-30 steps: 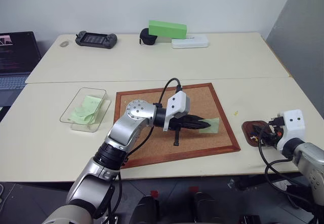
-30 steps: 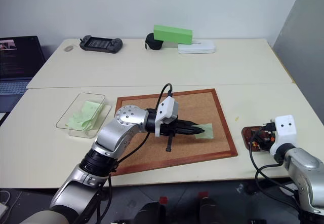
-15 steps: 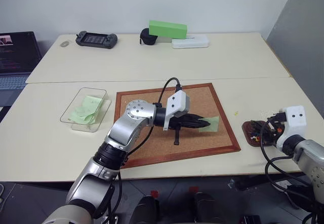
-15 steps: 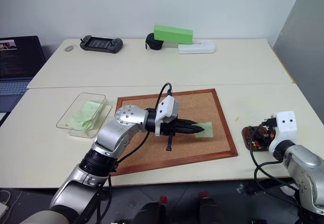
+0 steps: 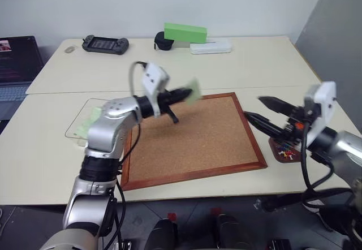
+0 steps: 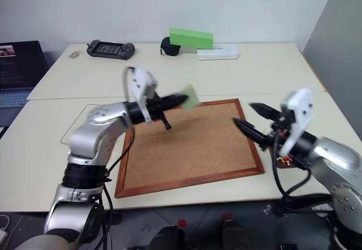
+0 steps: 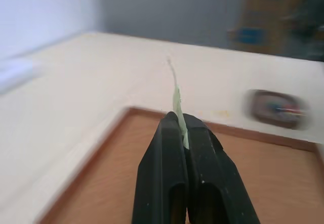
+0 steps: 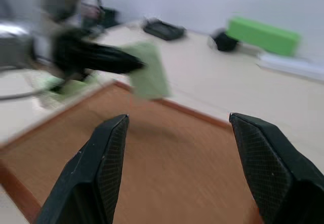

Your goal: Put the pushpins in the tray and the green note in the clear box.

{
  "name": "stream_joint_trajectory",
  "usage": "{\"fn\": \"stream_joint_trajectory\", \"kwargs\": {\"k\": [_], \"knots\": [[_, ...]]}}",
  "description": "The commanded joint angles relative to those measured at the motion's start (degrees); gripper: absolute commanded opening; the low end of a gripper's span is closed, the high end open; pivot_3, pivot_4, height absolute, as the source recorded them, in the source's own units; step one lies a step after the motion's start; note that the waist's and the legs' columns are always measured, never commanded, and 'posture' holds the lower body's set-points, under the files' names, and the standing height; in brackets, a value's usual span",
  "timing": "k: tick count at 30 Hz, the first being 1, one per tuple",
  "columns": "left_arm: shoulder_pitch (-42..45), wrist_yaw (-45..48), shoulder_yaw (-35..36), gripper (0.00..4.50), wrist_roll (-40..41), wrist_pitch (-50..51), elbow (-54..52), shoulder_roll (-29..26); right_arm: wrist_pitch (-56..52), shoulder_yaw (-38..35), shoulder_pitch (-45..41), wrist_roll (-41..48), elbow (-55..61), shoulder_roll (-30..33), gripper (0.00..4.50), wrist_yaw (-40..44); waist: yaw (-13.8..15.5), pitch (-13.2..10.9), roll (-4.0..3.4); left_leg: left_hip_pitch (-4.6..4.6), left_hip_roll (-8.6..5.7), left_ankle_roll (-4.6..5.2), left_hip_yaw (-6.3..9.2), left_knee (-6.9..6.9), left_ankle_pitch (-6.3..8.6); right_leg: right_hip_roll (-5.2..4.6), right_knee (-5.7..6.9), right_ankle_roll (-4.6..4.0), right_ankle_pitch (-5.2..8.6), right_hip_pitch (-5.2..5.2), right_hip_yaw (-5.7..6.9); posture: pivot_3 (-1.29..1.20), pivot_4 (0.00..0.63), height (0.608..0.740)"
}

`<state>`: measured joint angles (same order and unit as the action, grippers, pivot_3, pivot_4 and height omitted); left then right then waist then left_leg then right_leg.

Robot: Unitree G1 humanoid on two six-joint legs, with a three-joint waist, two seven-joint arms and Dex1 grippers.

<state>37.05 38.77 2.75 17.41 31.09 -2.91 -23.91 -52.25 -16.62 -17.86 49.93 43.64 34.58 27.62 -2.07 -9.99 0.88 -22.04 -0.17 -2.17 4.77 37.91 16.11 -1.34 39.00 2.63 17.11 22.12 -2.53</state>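
Our left gripper (image 5: pixel 184 95) is clamped on the green note (image 5: pixel 194 91), raised off the corkboard (image 5: pixel 192 142) where it lay a second ago. Our left wrist view catches the note edge-on; the right gripper (image 6: pixel 249 118), fingers apart, has risen off the tray (image 5: pixel 281 148).

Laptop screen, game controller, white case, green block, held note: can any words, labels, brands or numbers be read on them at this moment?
No text can be read.
Dark laptop screen: lines of text, too small to read.
Black handheld game controller: no legible marking.
Flat white case: no legible label.
Bright green rectangular block: plain, no print.
Pale green paper note in the left tool: blurred, no writing visible.
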Motion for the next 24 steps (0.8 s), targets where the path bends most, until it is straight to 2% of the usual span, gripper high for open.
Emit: {"fn": "stream_joint_trajectory", "kwargs": {"k": [1,7,17,21,24], "knots": [[-2.8,-14.7,7.1,0.00,-5.6,0.8,-5.8,-0.4,0.0,4.1,-4.2,3.7,0.7,-1.2,3.36,-0.8,0.3,0.0,0.03,-0.01,0.02,0.00,0.04,0.00,0.00,-0.01,0.00,0.00,0.00,0.00,0.04,0.00,0.150,0.740],[-8.9,-28.0,14.4,0.00,-10.9,2.2,-9.3,-0.5,1.7,10.4,-7.8,4.0,-2.0,-1.8,3.36,2.5,0.8,-0.1,0.23,-0.12,-0.19,-0.01,0.05,0.02,0.00,-0.33,-0.03,0.00,0.00,0.05,0.13,0.00,0.150,0.740],[-15.0,-36.9,19.2,0.00,-11.6,7.9,-12.2,2.1,6.4,15.0,-7.3,0.7,-5.6,-1.6,3.36,7.7,1.1,-0.2,0.32,-0.13,-0.20,-0.01,0.06,0.03,0.00,-0.37,0.00,0.00,-0.01,0.05,0.19,0.00,0.150,0.740],[-15.6,-37.2,19.8,0.59,-10.8,8.6,-12.1,2.1,7.0,15.1,-6.6,-0.1,-6.0,-1.3,3.40,7.9,1.1,-0.2,0.33,-0.13,-0.19,-0.01,0.08,0.03,0.00,-0.36,0.01,0.00,-0.01,0.06,0.21,0.00,0.150,0.740],[-15.7,-37.4,19.6,1.28,-10.5,8.9,-12.4,2.4,7.1,15.0,-6.3,0.0,-5.7,-1.0,3.40,7.6,1.1,-0.2,0.33,-0.13,-0.21,-0.01,0.06,0.03,0.00,-0.37,0.00,0.00,-0.01,0.05,0.19,0.00,0.150,0.740]]}}
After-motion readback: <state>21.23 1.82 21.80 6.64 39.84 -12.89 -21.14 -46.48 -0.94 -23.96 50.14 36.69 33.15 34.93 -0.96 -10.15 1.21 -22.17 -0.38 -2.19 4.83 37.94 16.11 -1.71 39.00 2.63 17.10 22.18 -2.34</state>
